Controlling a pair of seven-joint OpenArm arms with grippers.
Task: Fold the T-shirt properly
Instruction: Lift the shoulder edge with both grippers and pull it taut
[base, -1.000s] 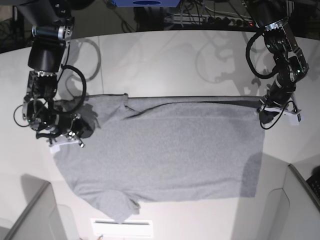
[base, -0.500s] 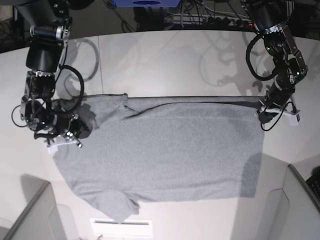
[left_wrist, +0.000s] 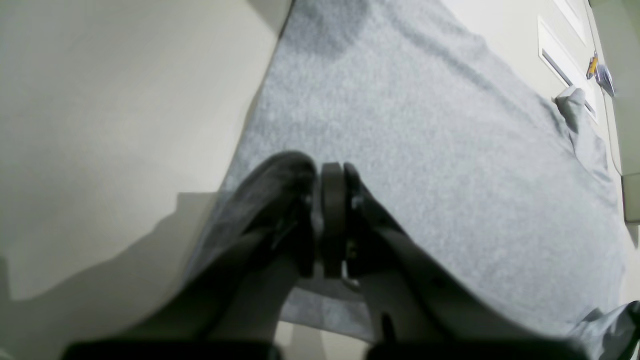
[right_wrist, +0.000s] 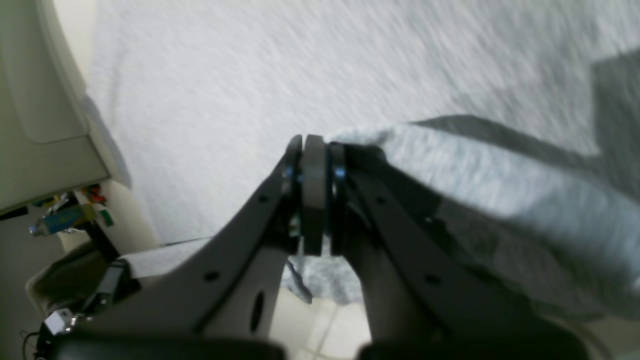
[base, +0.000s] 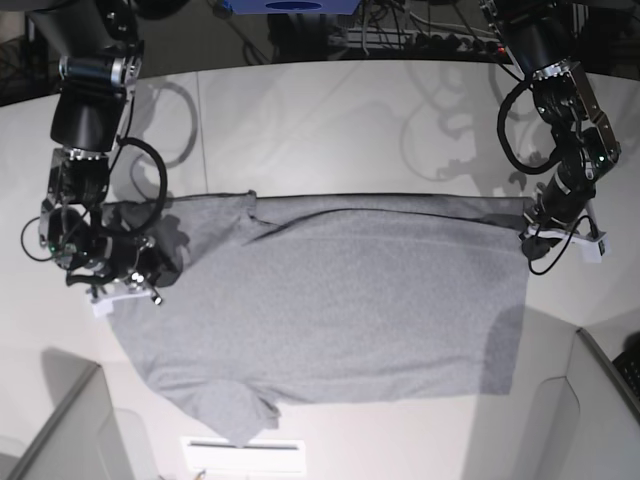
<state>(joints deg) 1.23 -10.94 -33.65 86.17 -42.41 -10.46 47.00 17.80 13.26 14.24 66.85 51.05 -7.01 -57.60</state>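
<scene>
The heather-grey T-shirt (base: 330, 300) lies spread on the pale table (base: 330, 130), plain side up, with one sleeve at the front (base: 240, 410). On the right of the base view, my left gripper (base: 540, 235) is shut on the T-shirt's upper right corner. In the left wrist view its jaws (left_wrist: 332, 172) are pressed together over the T-shirt's (left_wrist: 425, 150) edge. At the left, my right gripper (base: 105, 290) is shut on the T-shirt near the other sleeve. The right wrist view shows the right gripper (right_wrist: 312, 145) with a fold of the T-shirt (right_wrist: 450, 165) bunched against its jaws.
A white label strip (base: 245, 455) lies at the table's front edge. Grey panels stand at the front left (base: 60, 430) and front right (base: 600, 400). Cables and a power strip (base: 420, 40) run behind the table.
Both grippers have drawn apart: the right one leftward, the left one rightward. The T-shirt's upper edge is pulled straighter between them.
</scene>
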